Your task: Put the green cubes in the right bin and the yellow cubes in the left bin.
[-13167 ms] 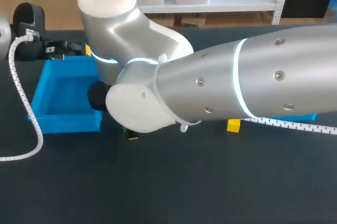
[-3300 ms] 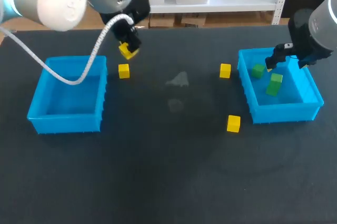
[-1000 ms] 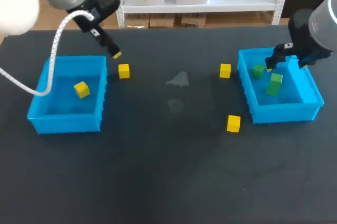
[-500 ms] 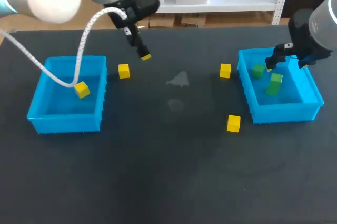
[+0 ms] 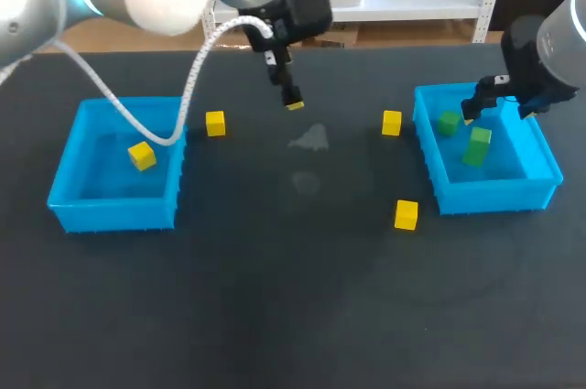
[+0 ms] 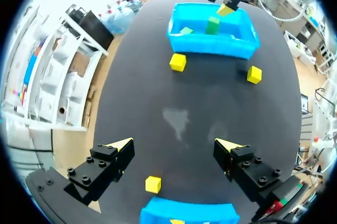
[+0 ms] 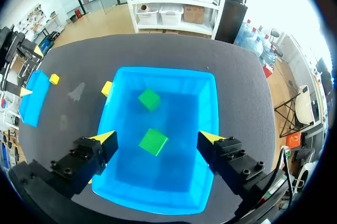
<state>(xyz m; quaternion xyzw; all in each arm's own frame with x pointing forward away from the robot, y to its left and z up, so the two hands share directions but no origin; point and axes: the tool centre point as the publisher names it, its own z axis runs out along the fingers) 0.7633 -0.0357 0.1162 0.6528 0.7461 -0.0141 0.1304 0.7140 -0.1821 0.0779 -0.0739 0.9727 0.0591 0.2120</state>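
Okay, dark matte table top (image 5: pixel 293 316) with two open blue plastic bins on it. Left blue bin (image 5: pixel 114 213) holds the first yellow cube (image 5: pixel 141 156) on its floor. Second yellow cube (image 5: pixel 215 123) sits on the table just beside that bin's rear right corner, not touching it.

Right blue bin (image 5: pixel 485 195) holds three cubes, two of them stacked. The rear green cube (image 5: pixel 448 122) is near its rear left corner and the stacked green cubes are around the centre. Third yellow cube (image 5: pixel 392 123) is on the table just beside the right bin's left wall. Fourth yellow cube (image 5: pixel 406 214) is on the table near its front left corner.

Left gripper (image 5: pixel 293 102) hangs over the rear middle of the table, between the two bins, pointing down. Left wrist view shows its fingers (image 6: pixel 102 168) spread wide with nothing between them and bare table beneath. White coiled cable (image 5: pixel 188 105) hangs from the left arm.

Right gripper (image 5: pixel 474 111) hovers above the rear part of the right bin. Right wrist view shows its fingers (image 7: pixel 84 161) spread and empty, with the green cubes in the bin below. Pale smudge (image 5: pixel 311 138) marks the table near the left gripper.
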